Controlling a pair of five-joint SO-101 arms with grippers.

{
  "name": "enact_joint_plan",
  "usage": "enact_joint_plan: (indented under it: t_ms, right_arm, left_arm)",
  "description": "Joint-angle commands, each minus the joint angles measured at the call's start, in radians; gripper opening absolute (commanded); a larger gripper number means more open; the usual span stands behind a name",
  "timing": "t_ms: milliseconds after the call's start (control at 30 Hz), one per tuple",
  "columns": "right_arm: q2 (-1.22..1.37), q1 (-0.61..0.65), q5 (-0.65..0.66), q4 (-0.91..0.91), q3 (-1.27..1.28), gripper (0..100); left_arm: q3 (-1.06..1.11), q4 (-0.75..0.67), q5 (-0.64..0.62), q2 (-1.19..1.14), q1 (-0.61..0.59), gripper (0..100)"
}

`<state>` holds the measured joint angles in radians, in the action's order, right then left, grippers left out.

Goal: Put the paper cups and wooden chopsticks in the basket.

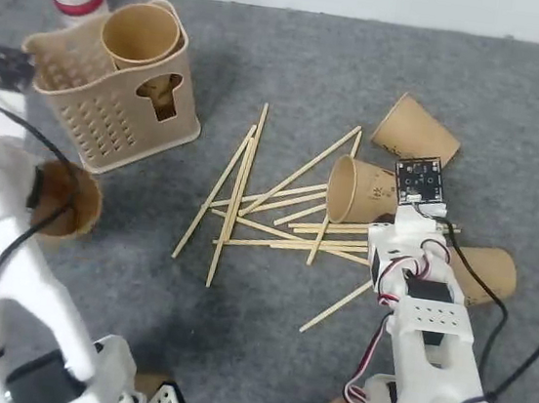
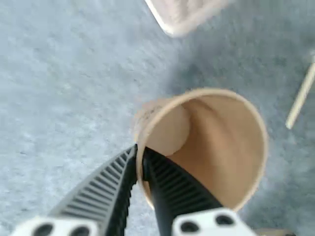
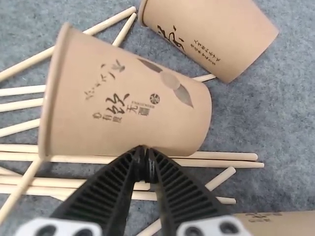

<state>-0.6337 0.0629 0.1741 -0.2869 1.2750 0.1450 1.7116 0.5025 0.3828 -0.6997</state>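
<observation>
Carefully now: the left gripper pinches the rim of a paper cup at mid-left, just below the basket at upper left, so lift it clear of the wall before releasing, while the right gripper sits with jaws pressed together.

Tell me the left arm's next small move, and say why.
Probably carry the paper cup up and over the basket. The left gripper is shut on that cup's rim, one finger inside and one outside. In the high view the cup is beside the basket, not above it. The basket already holds another cup, and there seems to be room next to it.
</observation>
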Motion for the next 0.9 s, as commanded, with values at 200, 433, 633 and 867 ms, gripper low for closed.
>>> enact_joint_plan:
  t_ms: [200, 433, 633, 867]
  right_arm:
    - [-0.021, 0.004, 0.011, 0.018, -0.006, 0.9]
    - [-0.021, 0.004, 0.011, 0.018, -0.006, 0.9]
    - [-0.021, 0.005, 0.011, 0.050, 0.002, 0.9]
    - [-0.021, 0.005, 0.011, 0.050, 0.002, 0.9]
  left_arm:
    - [-0.231, 0.046, 0.008, 0.031, -0.015, 1]
    - [-0.440, 0.046, 0.008, 0.035, -0.015, 1]
    - [-0.682, 0.044, 0.011, 0.146, 0.118, 1]
    - [-0.763, 0.006, 0.006, 0.222, 0.419, 1]
